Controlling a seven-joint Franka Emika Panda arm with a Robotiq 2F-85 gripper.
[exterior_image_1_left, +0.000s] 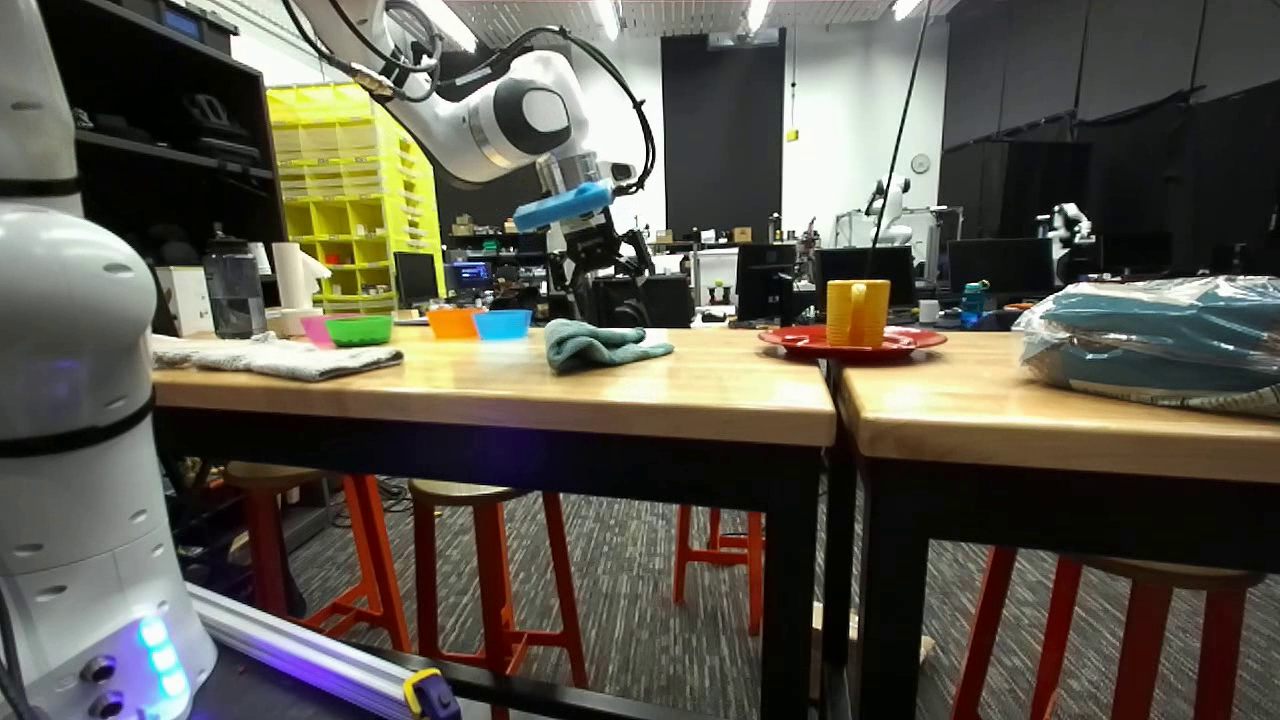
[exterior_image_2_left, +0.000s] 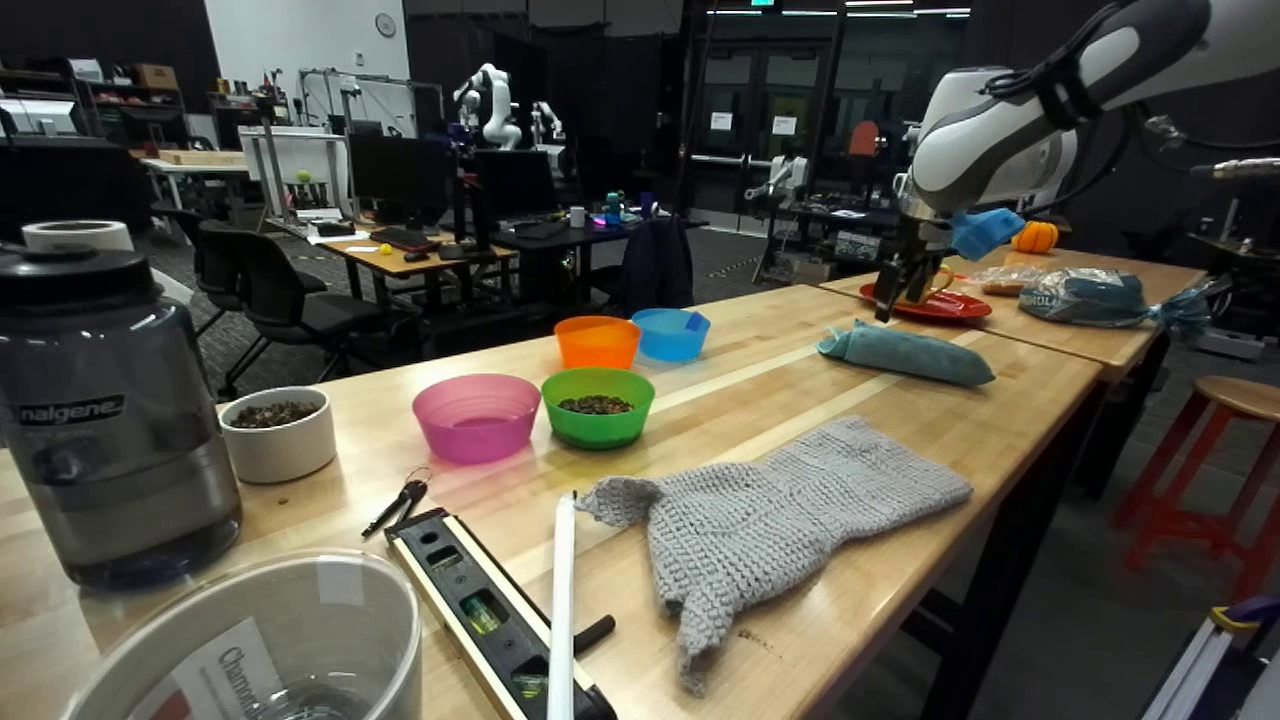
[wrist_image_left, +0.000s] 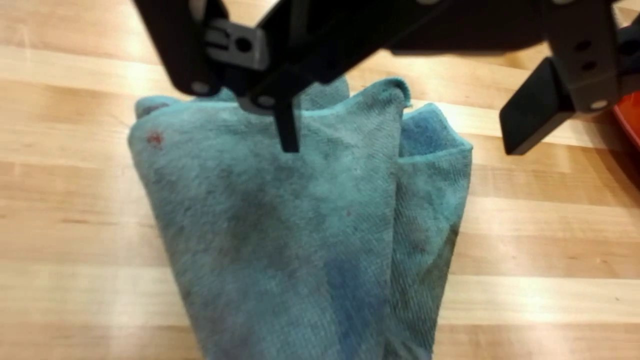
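Note:
My gripper (wrist_image_left: 402, 145) stands open in the wrist view, its dark fingers wide apart with nothing held between them. Below it lies a folded teal cloth (wrist_image_left: 280, 225), stained in places. One finger (wrist_image_left: 287, 132) appears over the cloth; the opposite one is over bare wood to its right. In both exterior views the gripper (exterior_image_1_left: 610, 280) (exterior_image_2_left: 893, 300) hangs above the tabletop, close over the cloth (exterior_image_1_left: 600, 348) (exterior_image_2_left: 905, 357). Whether a fingertip touches the fabric I cannot tell. A red plate (exterior_image_1_left: 915, 341) with a yellow mug (exterior_image_1_left: 857, 312) on it stands beyond the cloth.
A grey knitted cloth (exterior_image_2_left: 790, 505), pink bowl (exterior_image_2_left: 478, 420), green bowl (exterior_image_2_left: 598, 425), orange bowl (exterior_image_2_left: 597, 342) and blue bowl (exterior_image_2_left: 670, 335) share the wooden table. A water bottle (exterior_image_2_left: 110, 420) and a level (exterior_image_2_left: 490, 610) lie nearer that camera. A plastic-wrapped blue package (exterior_image_1_left: 1165, 340) sits past the plate.

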